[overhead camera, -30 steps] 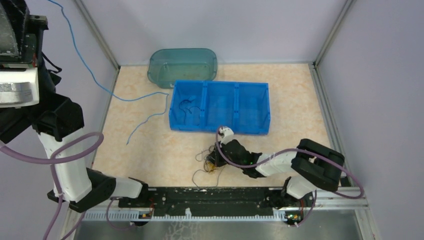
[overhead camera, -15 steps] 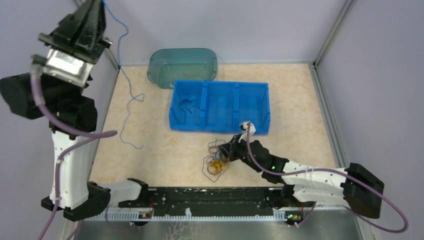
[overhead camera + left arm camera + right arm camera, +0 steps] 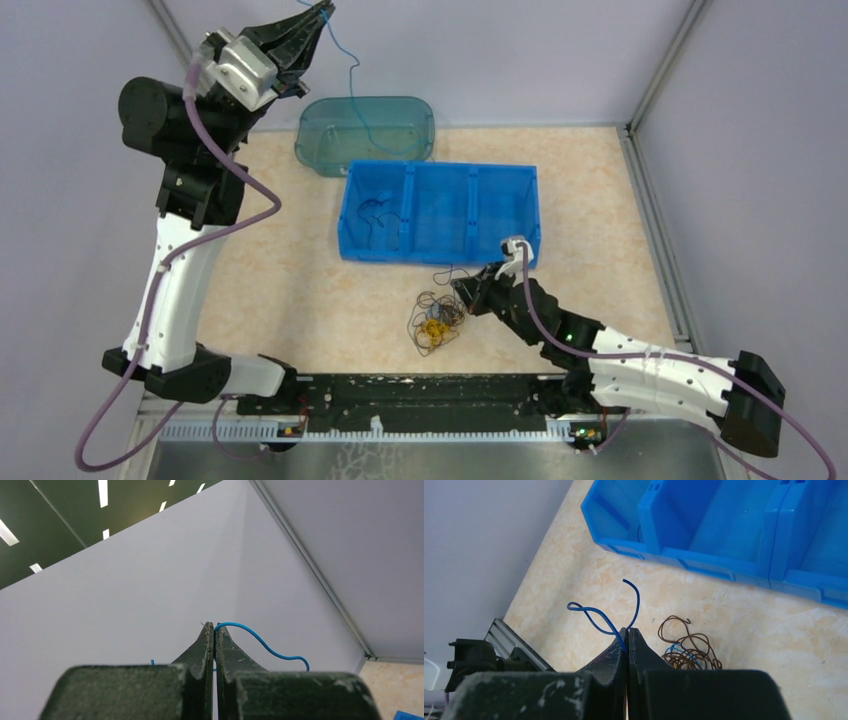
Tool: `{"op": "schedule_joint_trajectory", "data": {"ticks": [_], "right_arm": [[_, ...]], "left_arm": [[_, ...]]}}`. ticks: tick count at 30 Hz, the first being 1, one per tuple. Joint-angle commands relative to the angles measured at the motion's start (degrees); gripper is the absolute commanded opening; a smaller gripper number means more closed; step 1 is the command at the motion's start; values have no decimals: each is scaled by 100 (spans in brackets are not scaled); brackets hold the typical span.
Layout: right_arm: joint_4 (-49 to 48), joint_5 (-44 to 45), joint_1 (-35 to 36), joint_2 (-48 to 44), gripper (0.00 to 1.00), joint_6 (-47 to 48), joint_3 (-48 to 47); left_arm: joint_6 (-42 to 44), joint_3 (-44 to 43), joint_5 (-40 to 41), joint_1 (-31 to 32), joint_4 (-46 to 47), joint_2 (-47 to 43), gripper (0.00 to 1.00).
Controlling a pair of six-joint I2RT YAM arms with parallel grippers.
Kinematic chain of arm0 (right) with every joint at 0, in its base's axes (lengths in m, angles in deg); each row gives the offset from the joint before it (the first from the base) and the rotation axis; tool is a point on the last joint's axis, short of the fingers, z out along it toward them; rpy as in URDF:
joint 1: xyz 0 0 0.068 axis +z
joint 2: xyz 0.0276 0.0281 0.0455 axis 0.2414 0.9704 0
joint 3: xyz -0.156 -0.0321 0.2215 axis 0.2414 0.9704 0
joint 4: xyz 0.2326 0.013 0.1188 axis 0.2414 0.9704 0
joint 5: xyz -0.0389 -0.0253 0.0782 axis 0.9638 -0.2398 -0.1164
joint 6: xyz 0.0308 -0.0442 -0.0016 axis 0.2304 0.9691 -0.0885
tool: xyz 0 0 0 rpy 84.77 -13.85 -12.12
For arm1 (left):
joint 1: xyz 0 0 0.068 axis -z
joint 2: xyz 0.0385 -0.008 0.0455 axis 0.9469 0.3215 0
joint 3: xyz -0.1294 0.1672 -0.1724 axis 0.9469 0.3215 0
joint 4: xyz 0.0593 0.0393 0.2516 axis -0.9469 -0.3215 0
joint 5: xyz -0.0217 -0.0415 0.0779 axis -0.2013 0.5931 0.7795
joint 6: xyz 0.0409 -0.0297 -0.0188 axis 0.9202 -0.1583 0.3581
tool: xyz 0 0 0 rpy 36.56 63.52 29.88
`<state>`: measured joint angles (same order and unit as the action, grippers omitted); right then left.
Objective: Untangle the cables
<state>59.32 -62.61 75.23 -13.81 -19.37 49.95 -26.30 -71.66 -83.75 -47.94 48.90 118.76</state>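
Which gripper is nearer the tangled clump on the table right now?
Right. The right gripper is close beside the clump, on its right; the left gripper is raised far off by the back wall.

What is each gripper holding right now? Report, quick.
Left gripper: closed on a light blue cable, raised high.
Right gripper: closed on a dark blue cable, beside the tangled clump.

I find no legible text, label, brand mark, number or sign in the top, left wrist or right wrist views.
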Motion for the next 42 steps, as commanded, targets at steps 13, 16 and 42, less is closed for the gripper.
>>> {"op": "schedule_joint_trajectory", "data": {"ticks": [13,16,42], "right_arm": [[352,327,-34,-276,0,295,-466],[385,316,-27,-300,0,302,-485],[704,575,-35,-777,0,462,-644]], "left_arm": [[908,911,661,165,307,53,0],[1083,1097,724,162,437,87,0],[2445,2372,627,-373,580,858,0]]}}
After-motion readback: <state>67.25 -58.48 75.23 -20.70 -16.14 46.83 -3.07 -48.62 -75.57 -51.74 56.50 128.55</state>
